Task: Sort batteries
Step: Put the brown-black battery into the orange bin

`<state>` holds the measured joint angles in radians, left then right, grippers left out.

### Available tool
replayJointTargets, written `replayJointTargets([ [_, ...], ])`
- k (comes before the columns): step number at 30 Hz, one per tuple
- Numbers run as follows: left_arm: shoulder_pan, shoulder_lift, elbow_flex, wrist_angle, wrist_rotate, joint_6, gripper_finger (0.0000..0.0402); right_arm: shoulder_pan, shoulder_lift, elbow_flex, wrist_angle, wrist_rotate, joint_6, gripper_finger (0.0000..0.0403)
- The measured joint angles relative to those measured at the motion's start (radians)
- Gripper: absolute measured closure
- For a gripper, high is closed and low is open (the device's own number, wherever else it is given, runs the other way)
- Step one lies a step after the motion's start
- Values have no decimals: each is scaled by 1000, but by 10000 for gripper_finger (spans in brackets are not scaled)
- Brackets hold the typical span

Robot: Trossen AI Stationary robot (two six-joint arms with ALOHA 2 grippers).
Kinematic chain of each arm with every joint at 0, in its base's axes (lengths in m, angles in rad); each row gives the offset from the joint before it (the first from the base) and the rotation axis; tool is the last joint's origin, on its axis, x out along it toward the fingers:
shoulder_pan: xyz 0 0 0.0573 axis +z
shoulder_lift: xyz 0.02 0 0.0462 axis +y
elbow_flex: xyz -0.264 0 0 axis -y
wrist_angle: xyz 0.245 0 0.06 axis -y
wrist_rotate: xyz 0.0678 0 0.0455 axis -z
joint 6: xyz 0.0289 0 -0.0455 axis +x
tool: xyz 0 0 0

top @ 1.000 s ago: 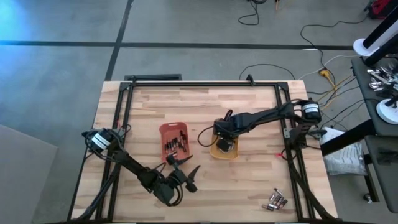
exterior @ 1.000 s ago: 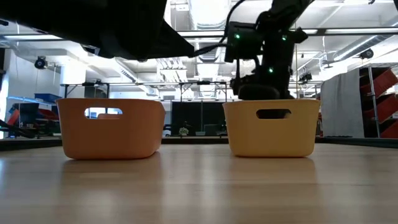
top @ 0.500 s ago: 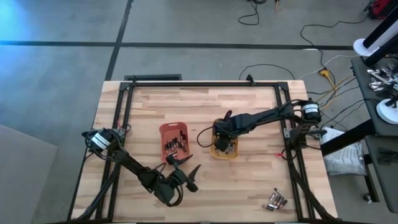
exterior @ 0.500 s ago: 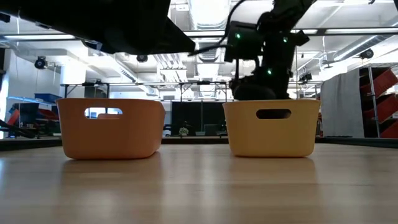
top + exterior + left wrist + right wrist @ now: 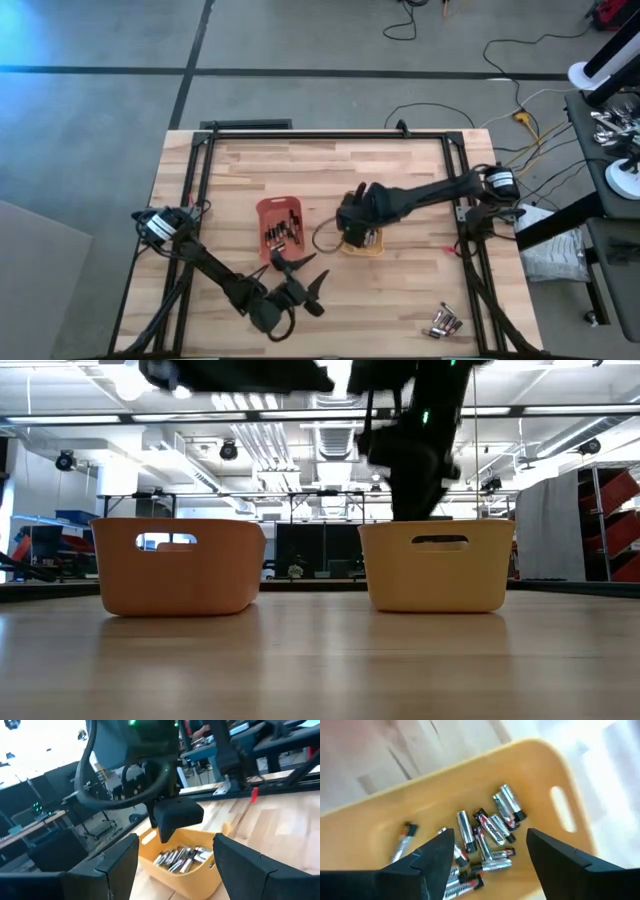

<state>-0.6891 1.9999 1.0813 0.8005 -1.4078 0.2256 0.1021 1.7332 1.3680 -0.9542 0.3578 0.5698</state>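
The left gripper (image 5: 305, 287) is held spread wide above the desk (image 5: 400, 170) near its front edge, just beside the orange tray (image 5: 279, 226) in which dark batteries (image 5: 281, 234) are laid lengthwise. The right gripper (image 5: 352, 222), fingers wide and empty, is poised over the yellow tray (image 5: 530, 760), where silvery batteries (image 5: 485, 837) are heaped pointing every way. More batteries (image 5: 444, 322) are left at the desk's front right corner.

A robotics lab or workshop: a butcher-block table (image 5: 400, 170) stands on a grey concrete floor (image 5: 90, 110) with trailing cables (image 5: 440, 105), and beyond it are exposed ceiling ducts (image 5: 300, 450), strip lights and equipment racks (image 5: 610, 525).
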Motion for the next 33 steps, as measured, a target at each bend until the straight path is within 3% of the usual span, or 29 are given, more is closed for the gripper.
replayJointTargets([
  [8, -23, -1, 67, -9, 1, 74, 169, 267, -10, 157, -212, 194, 206, 150],
  [19, -87, 5, 90, -10, 16, -40, 169, 644, -10, 248, -251, 195, 724, 165],
  [22, -107, 5, 120, -8, 19, -41, 169, 713, -10, 248, -273, 118, 851, 164],
  [29, -119, 5, 182, -14, 48, 1, 169, 824, 16, 219, -408, -183, 1219, 162],
  [33, -120, 5, 188, -19, 90, 1, 169, 859, 23, 156, -384, -341, 1271, 158],
])
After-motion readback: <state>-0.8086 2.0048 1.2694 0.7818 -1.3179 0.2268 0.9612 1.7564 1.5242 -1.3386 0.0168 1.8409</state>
